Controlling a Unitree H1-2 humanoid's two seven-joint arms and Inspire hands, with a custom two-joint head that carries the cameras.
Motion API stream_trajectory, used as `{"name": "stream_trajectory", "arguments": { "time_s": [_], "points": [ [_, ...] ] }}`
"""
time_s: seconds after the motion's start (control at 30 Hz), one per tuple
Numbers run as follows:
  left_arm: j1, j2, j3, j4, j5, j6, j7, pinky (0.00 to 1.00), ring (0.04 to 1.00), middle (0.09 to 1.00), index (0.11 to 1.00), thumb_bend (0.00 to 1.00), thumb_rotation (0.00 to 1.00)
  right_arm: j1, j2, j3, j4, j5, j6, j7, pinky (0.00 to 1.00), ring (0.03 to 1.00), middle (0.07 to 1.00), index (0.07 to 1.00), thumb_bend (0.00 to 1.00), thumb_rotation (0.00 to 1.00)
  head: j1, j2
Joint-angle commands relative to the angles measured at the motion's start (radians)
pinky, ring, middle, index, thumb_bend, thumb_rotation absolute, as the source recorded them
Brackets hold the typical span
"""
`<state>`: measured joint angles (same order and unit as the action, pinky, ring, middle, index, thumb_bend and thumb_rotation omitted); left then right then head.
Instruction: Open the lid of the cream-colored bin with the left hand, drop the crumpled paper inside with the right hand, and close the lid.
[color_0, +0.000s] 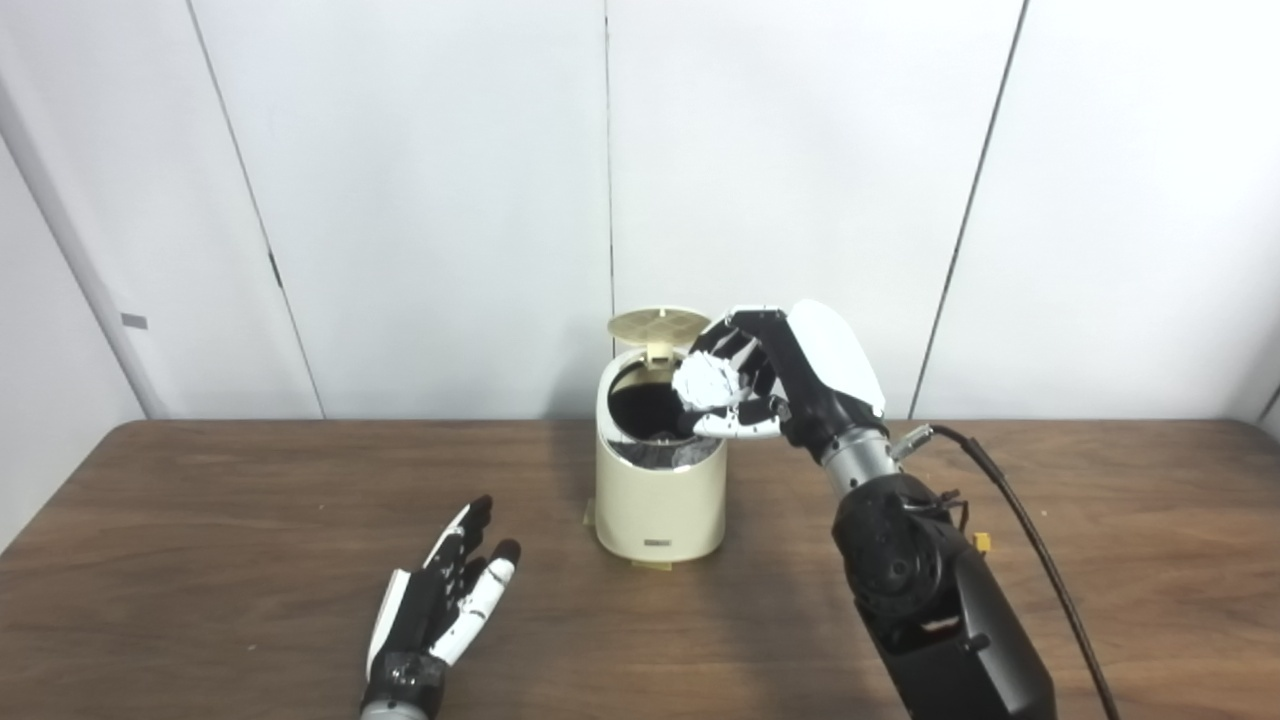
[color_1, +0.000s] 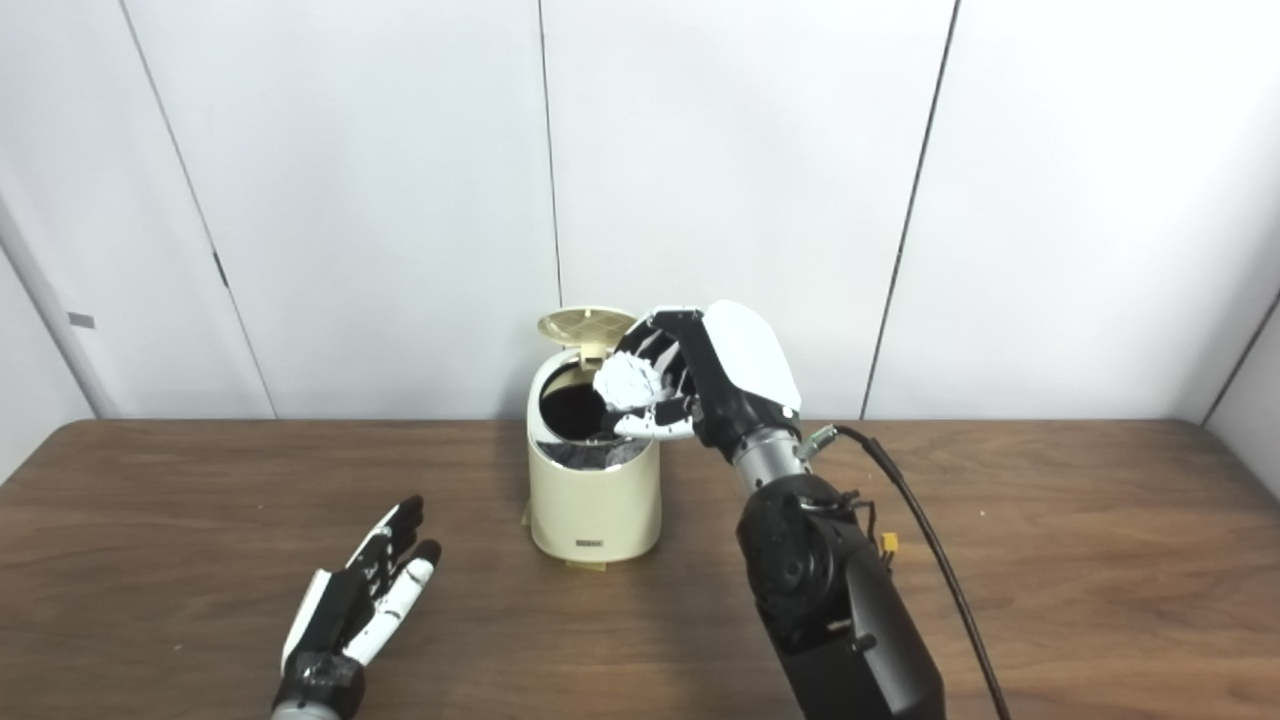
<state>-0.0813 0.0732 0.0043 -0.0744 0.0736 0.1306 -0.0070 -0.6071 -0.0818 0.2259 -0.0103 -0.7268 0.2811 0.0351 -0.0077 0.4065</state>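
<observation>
I am holding the crumpled white paper ball (color_0: 704, 381) in my right hand (color_0: 770, 375) over the round cream-colored plastic bin (color_0: 660, 495).
Its ribbed lid (color_0: 659, 324) is standing open, its inside is looking dark; my left hand (color_0: 440, 598) is resting with fingers spread, empty, on the brown wooden table (color_0: 200, 520).

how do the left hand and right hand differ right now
The right hand is raised at the rim of the open cream bin, fingers closed on the crumpled paper. The left hand is low over the table, open and holding nothing, well short of the bin. Both have black-and-white fingers.
</observation>
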Motion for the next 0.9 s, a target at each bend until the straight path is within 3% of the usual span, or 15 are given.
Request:
{"name": "stream_trajectory", "arguments": {
  "time_s": [0.0,0.37,0.87],
  "points": [
    [-0.01,-0.002,0.002,0.005,-0.006,0.006,0.0,1.0,0.984,0.955,0.975,0.56,0.6,-0.064,0.001,-0.011,-0.004,0.005,-0.025,-0.036,0.33,0.372,0.502,0.525,0.51,0.0,-0.001,0.001],
    [-0.008,-0.014,0.008,-0.013,-0.006,0.022,0.008,1.0,0.987,0.95,0.991,0.56,0.59,-0.112,0.035,-0.002,0.105,0.035,-0.048,-0.114,0.28,0.382,0.503,0.534,0.49,0.0,0.002,0.015],
    [-0.016,-0.015,0.013,-0.008,-0.006,0.008,0.006,1.0,0.985,0.958,0.981,0.57,0.6,-0.135,0.043,0.045,0.17,0.026,-0.074,-0.145,0.28,0.387,0.505,0.526,0.49,0.0,-0.001,0.023]
  ]
}}
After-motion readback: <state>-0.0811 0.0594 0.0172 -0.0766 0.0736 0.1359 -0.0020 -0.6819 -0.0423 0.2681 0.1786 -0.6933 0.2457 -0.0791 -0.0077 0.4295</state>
